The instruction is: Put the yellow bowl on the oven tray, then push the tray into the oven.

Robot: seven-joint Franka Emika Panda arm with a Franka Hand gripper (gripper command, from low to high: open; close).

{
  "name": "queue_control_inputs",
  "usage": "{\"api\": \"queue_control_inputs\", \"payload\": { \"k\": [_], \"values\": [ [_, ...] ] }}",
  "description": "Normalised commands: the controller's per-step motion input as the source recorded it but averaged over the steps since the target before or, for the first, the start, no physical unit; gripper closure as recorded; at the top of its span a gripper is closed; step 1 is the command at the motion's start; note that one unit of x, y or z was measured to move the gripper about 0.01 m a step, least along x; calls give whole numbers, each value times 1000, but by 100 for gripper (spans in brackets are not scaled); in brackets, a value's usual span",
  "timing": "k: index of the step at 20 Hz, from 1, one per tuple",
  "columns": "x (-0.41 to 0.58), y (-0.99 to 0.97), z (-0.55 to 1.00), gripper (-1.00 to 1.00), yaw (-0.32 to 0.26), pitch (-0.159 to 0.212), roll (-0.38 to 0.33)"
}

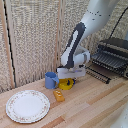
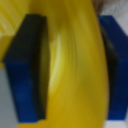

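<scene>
yellow dish (image 2: 70, 65) between blue-tipped jaws

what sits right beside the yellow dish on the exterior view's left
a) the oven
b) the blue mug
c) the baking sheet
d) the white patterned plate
b: the blue mug stands just to the exterior view's left of the yellow dish, where the grabber is lowered with its fingers on either side of the dish.

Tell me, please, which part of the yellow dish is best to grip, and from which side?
Probably its thin rim, from above: the yellow dish sits open side up, and the gripper already straddles the wall, one blue pad on each side.
</scene>
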Motion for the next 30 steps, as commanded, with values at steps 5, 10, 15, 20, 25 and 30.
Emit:
{"api": "queue_control_inputs", "payload": {
  "k": [5, 10, 15, 20, 25, 30],
  "values": [
    [117, -171, 451, 100, -40, 61, 0],
    [159, -217, 733, 100, -81, 84, -18],
    [291, -203, 742, 100, -153, 75, -12],
    [261, -176, 610, 100, -201, 30, -9],
    [183, -223, 669, 100, -199, 16, -4],
    [61, -318, 805, 100, -237, 48, 0]
  ]
}}
